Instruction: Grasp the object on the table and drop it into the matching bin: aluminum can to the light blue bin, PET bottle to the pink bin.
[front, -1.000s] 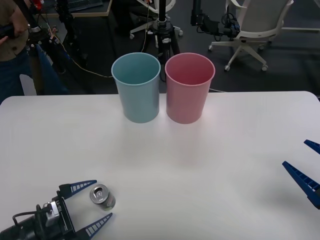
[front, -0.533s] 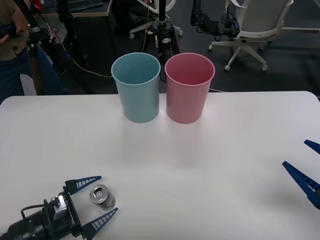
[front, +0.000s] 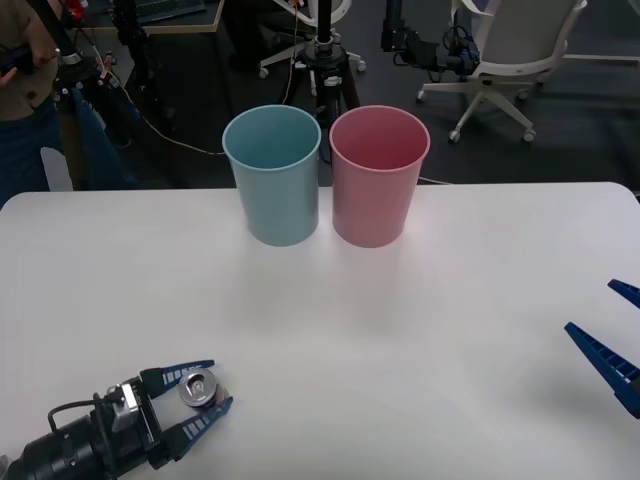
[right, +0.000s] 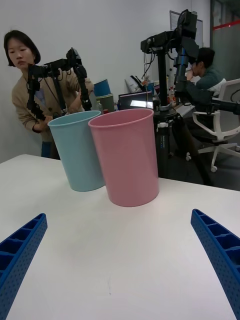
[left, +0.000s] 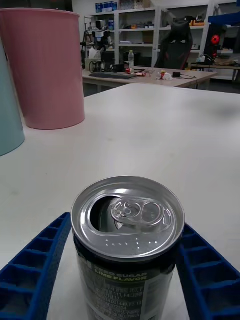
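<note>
Left tool (front: 207, 392) straddles the aluminum can (front: 198, 388) upright on the surface (front: 420, 330), near-left corner; fingers narrow, contact unclear. Squeeze square, mid-body, then lift toward light blue bin (front: 273, 176). Right tool (front: 618, 340) wide, parked.

White office chair (front: 515, 45), dark floor (front: 580, 120) behind.

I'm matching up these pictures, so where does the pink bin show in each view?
Front view: pink bin at the table's far edge.
Right wrist view: middle.
Left wrist view: upper corner.
Shared landmark: light blue bin stands beside it.
</note>
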